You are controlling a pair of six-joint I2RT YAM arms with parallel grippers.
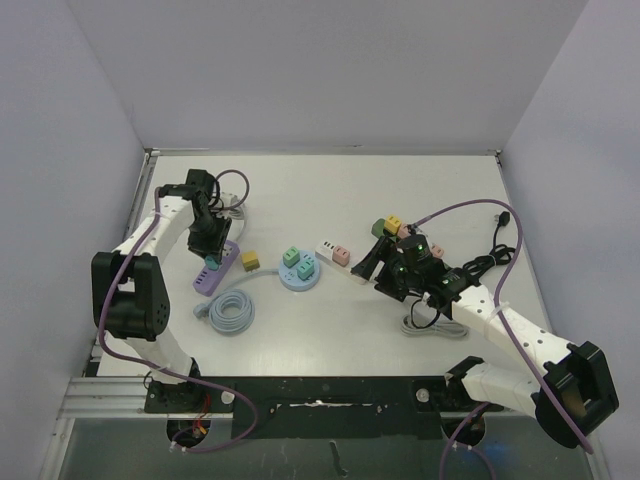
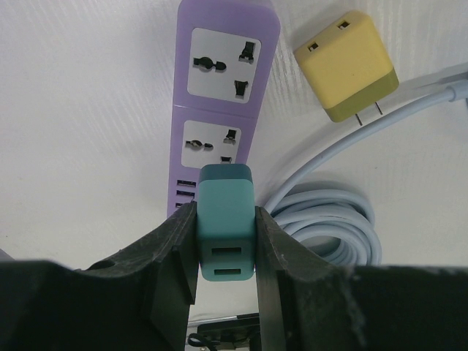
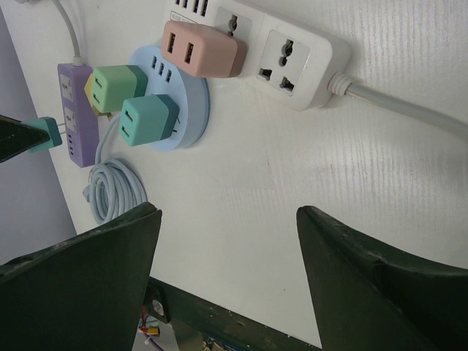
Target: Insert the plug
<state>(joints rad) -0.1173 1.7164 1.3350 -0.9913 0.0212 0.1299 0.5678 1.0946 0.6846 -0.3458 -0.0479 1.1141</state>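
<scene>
- Left wrist view: nearest to me are the two black fingers of the left gripper point(image 2: 225, 219). They are squeezed tight on the teal plug point(image 2: 227, 208), one finger on each side.
- The plug hangs over the near end of the purple power strip point(image 2: 223, 95), just below its second socket. I cannot see the pins, and I cannot tell if they touch the strip.
- My worry: the plug sits a bit low, close to the small slots. If I push down here, the pins could hit plastic and not go into the holes.
- A yellow plug point(image 2: 347, 66) and a coiled grey cable point(image 2: 329, 219) lie just beside the strip. If the strip slides, it could bump them.
- Right wrist view: the right gripper point(image 3: 228, 219) has its fingers wide apart and holds nothing. It is over bare table point(image 3: 329, 183), near the white power strip point(image 3: 292, 51) with a pink plug point(image 3: 201, 47) in it, and a round blue hub point(image 3: 194, 110).
- Top view: the right arm is well apart from the purple strip, so nothing holds that strip down. I think a hard push could make it skid or tip.
- The plug could also twist in the fingers if it goes in crooked.
</scene>
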